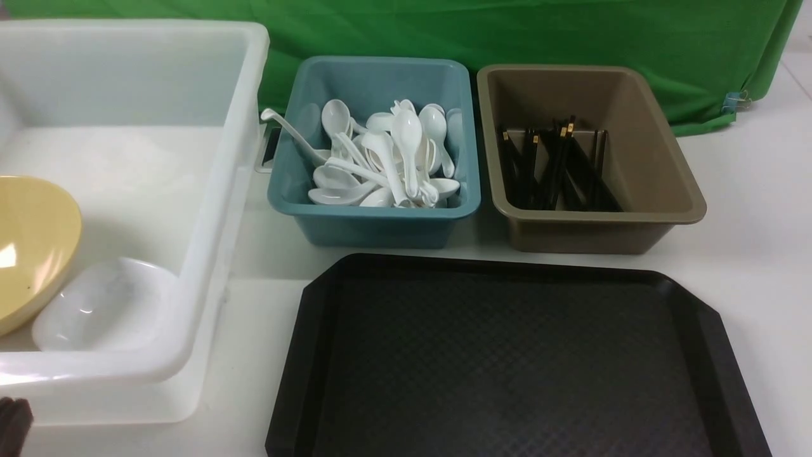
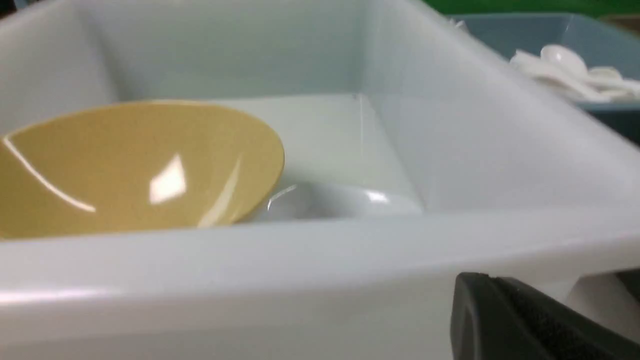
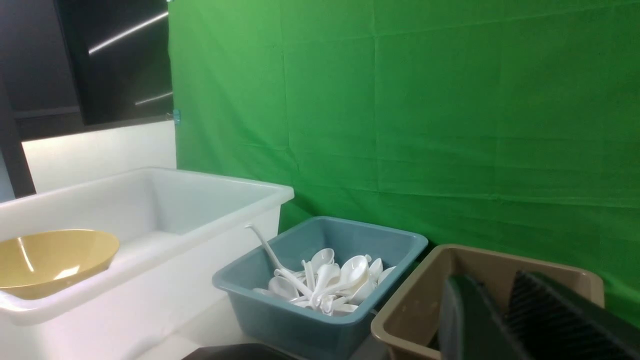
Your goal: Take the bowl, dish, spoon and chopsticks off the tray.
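step in hand: looks like wrap-up, all four items probably sorted; judgement only.
left gripper (image 2: 487, 276): fingers together, nothing seen in them; by the white tub (image 1: 212, 209). Best kept shut and lifted clear of the rim before any swing.
right gripper (image 3: 495, 287): fingers slightly apart, no item visible between. Back off level, don't clip the brown bin (image 1: 596, 235).
mustard-yellow bowl (image 1: 38, 241): in the tub, tilted, beside the white dish (image 1: 108, 311). Leave it; a nudge could slide it.
teal bin (image 1: 380, 209): white soup spoons (image 1: 409, 143), heaped, plus a ladle (image 1: 295, 136) poking over the rim. Can't tell which spoon is ours.
brown bin: black gold-banded chopsticks (image 1: 561, 158). Can't pick out our pair.
black tray (image 1: 507, 368): near edge out of frame; check there before parking.
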Available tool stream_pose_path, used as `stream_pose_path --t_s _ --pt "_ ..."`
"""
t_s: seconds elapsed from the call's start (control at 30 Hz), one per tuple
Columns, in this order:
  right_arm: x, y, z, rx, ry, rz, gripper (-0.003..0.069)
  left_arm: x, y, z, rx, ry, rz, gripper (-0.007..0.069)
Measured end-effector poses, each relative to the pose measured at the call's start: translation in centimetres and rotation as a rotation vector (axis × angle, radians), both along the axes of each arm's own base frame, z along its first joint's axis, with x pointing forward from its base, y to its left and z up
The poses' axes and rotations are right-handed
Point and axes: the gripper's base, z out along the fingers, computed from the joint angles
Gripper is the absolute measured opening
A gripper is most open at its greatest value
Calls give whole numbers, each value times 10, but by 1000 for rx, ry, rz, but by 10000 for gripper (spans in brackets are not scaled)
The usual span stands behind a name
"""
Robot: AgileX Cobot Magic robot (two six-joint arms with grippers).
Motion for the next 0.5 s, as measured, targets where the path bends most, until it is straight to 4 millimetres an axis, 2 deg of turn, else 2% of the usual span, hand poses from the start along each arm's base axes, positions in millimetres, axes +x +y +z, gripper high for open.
stream_pose_path --t_s 0.5 --pt "0 0 0 -1 1 0 160 0 0 -2 1 6 2 -4"
